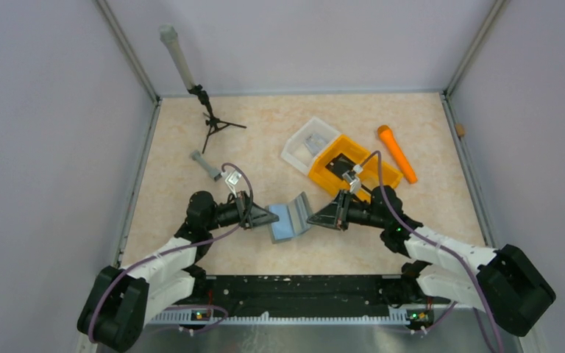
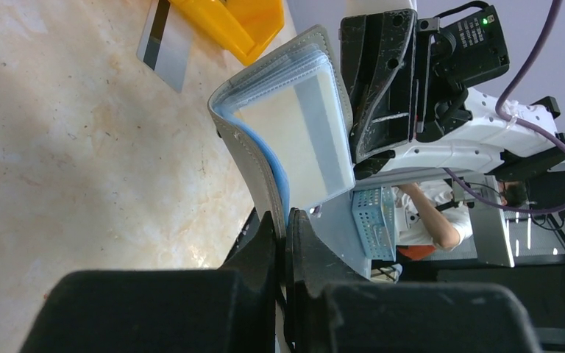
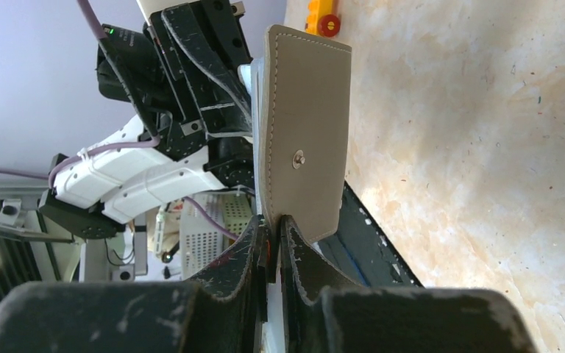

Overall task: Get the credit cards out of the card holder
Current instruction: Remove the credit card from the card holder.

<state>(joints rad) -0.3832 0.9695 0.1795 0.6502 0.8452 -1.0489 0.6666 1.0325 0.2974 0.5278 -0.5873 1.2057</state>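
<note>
Card holder (image 1: 291, 218) at table centre, open in a V and pinched from both sides betw. the two arms. L panel lies low w/ pale blue face up. R panel, grey, stands tilted.

Left gripper (image 1: 271, 215): fingers together, clamped on the holder's grey cover at its L edge. Its wrist view shows a stack of clear sleeves beside the pinch, w/ a pale card inside the front sleeve.

Right gripper (image 1: 313, 219): fingers pressed together on the lower edge of the grey outer flap, which carries a small metal snap stud (image 3: 299, 157). Cannot tell whether a sleeve is also in that pinch.

Orange bin (image 1: 382, 165) sits just behind the right gripper, w/ a dark flat item (image 1: 340, 165) inside. Clear tray (image 1: 291, 151) touches the bin's far-L side.

One credit card (image 2: 163, 45), grey w/ dark stripe, lies flat just beside the bin's corner, apart from the holder. It rests on bare table, not in the tray.

Orange cylinder (image 1: 397, 153) lies R of the bin. Small tripod (image 1: 217, 126) w/ grey tube stands far L, and a short grey rod (image 1: 206, 165) lies nearer the left arm.
</note>
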